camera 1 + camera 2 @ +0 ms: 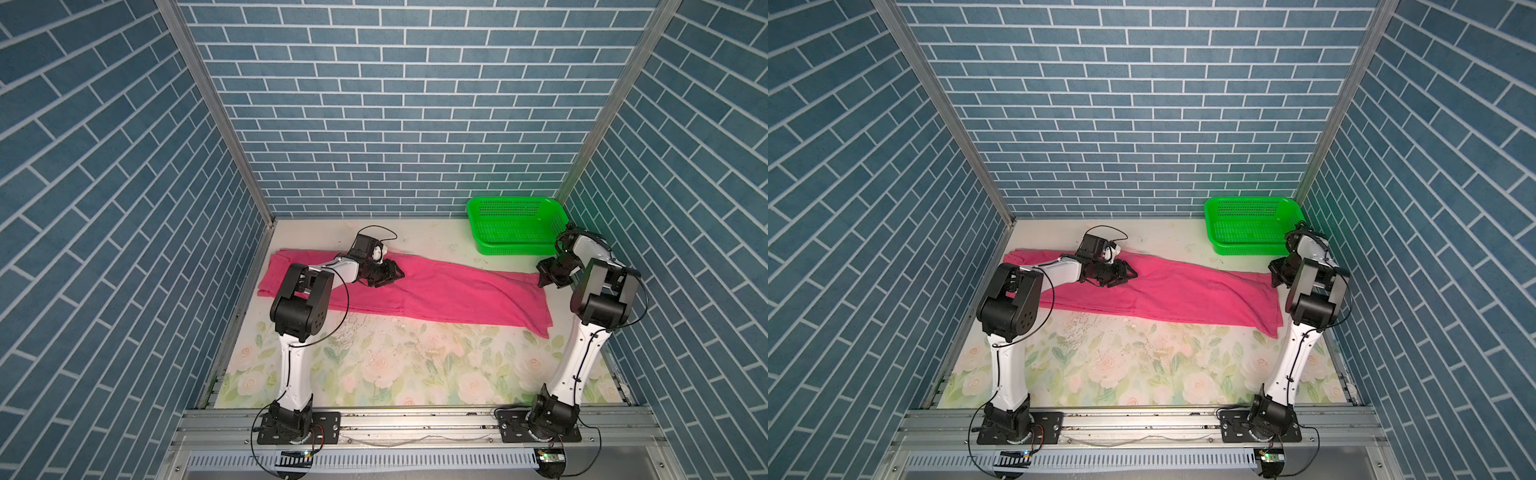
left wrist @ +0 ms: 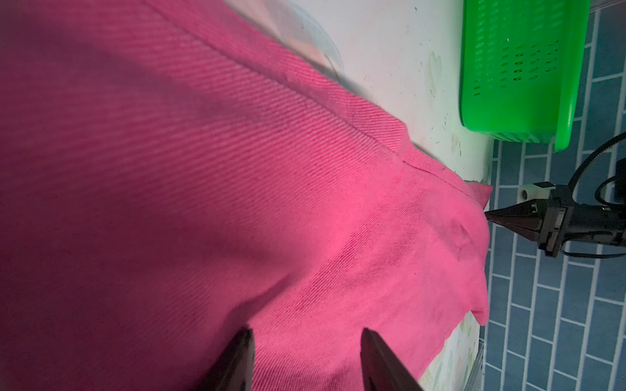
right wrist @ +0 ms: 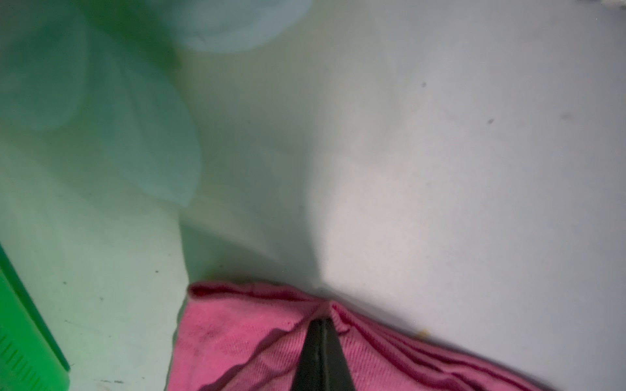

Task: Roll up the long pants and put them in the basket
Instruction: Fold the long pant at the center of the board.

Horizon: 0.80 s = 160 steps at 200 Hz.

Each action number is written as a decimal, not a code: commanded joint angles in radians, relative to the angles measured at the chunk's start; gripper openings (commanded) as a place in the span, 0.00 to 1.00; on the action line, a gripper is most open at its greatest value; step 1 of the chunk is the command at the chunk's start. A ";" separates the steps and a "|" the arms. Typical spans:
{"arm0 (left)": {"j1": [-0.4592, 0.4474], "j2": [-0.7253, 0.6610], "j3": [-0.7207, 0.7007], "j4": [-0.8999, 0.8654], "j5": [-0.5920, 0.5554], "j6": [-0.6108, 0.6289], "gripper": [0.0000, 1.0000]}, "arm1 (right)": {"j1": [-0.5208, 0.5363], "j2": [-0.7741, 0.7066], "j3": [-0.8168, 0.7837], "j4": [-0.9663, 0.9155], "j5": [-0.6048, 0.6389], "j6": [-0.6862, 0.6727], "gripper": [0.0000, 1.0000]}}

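**Operator:** What is the biggest thing in front of me?

**Spotter:** Your worktop. It is printed with pale flowers on the part nearer you than both pincers, and it is plain white around and beyond them.

**Operator:** And the long pants?

**Spotter:** The long pants lie flat across the worktop in one magenta band. The band runs from under your left arm, passes beneath the left pincer, and ends at the right pincer. You can check this in both top views. Most of the cloth is smooth, with a few long creases running toward the right pincer's end.

**Operator:** The basket?

**Spotter:** The green basket stands beyond your right pincer. It is near the pincer but apart from the pants, with bare worktop between the cloth and the basket.

**Operator:** How is my left pincer?

**Spotter:** It is spread. In the left wrist view its two fingers stand apart over the pink cloth, partway along the band. I cannot tell you whether they press on the cloth.

**Operator:** And the right one?

**Spotter:** It is pressed together, pinching the edge of the pants at that end. In the right wrist view the cloth puckers into folds that meet at its tip.
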 commanded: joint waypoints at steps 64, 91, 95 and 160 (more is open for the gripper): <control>0.022 0.013 -0.031 -0.100 -0.089 0.021 0.55 | 0.019 -0.065 -0.094 -0.091 0.002 -0.011 0.31; 0.022 0.017 -0.026 -0.101 -0.088 0.023 0.55 | 0.018 -0.128 -0.112 -0.093 0.000 0.003 0.30; 0.022 0.017 -0.025 -0.100 -0.087 0.023 0.55 | 0.018 -0.135 -0.112 -0.091 0.003 0.005 0.30; 0.022 0.026 -0.013 -0.093 -0.081 0.018 0.55 | 0.019 -0.208 -0.058 -0.099 0.028 0.015 0.28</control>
